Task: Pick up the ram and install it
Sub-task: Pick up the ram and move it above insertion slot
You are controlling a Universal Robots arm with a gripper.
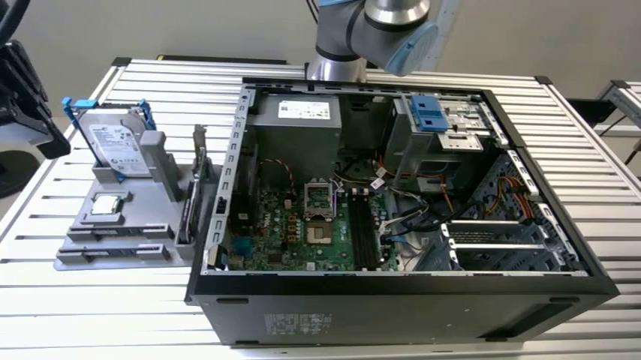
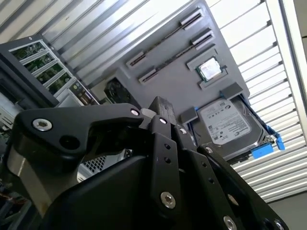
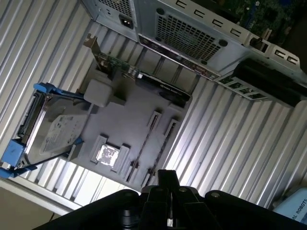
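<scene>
The black gripper [image 3: 165, 177], its fingers pressing together on nothing, is hovering above the grey slotted fixture tray [image 3: 129, 115]. The ram [image 3: 145, 143], a thin dark stick, is standing on its long edge between that tray's end rests, below the fingertips. In the first wrist view its long axis is running roughly toward them. The silver-and-blue arm [image 1: 386, 22] is leaning in from behind the open black computer case [image 1: 401, 307].

Noted arm [image 1: 386, 30] raised at top of exterior view; found hand [image 3: 167, 179] aloft, fingertips pressed together in first wrist view.
</scene>
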